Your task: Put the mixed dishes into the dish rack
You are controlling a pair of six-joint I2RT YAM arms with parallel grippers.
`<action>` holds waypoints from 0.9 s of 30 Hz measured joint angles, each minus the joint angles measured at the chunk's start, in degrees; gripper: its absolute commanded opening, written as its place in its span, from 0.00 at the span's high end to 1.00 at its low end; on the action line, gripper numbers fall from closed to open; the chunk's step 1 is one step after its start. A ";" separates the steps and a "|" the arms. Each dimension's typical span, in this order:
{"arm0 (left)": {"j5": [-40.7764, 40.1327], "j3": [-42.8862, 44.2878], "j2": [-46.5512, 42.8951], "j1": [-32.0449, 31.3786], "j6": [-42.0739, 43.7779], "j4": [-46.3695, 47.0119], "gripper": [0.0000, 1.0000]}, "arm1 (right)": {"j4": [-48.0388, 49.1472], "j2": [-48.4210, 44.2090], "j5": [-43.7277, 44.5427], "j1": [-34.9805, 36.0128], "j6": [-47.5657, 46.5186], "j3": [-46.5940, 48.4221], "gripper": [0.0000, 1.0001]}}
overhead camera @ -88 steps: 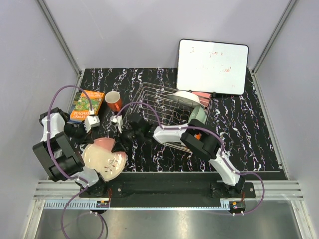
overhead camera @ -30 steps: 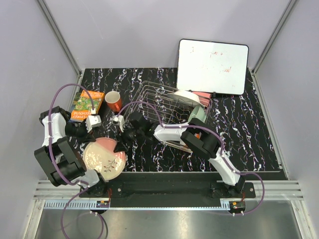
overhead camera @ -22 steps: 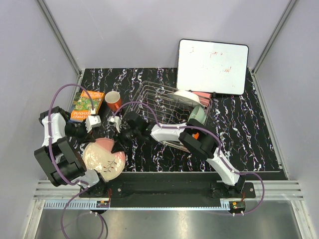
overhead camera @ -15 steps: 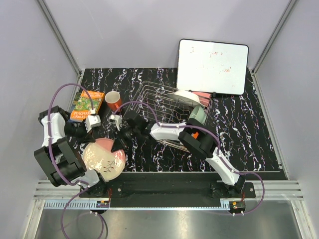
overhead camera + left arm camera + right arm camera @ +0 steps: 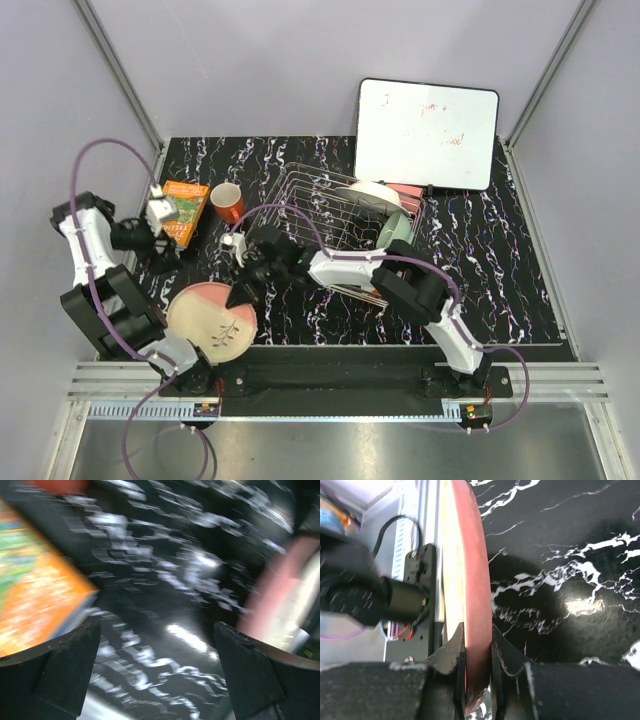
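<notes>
Gripping the far-right rim of the pink-and-cream plate (image 5: 210, 320), the right pincer (image 5: 239, 292) has its two fingers (image 5: 451, 655) pressed against either face of the edge; in its wrist view the plate shows edge-on between them. The plate is at the front left of the counter (image 5: 480, 270), just ahead of the left arm's base, its pink band toward the far side and the twig motif on the cream part. Whether it is lifted clear of the counter I cannot tell. The left pincer (image 5: 157, 640) is apart from the plate, up beside the green-orange book (image 5: 186, 203), spread wide with nothing between its fingers (image 5: 65, 672). Its blurred wrist view has the book at the left and the plate's pink rim at the right. The orange-red mug (image 5: 227, 203) stands on the counter between the book and the dish rack (image 5: 300, 190). At the rack's right end a white dish (image 5: 368, 193) and a pale green bowl (image 5: 396, 230) lean on edge, with something pink (image 5: 405, 190) behind them. A whiteboard (image 5: 427, 133) leans at the back
</notes>
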 measured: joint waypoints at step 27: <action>9.97 8.37 2.54 -13.40 -35.28 6.43 0.01 | -19.02 -41.44 25.70 -6.84 -31.89 -13.40 1.00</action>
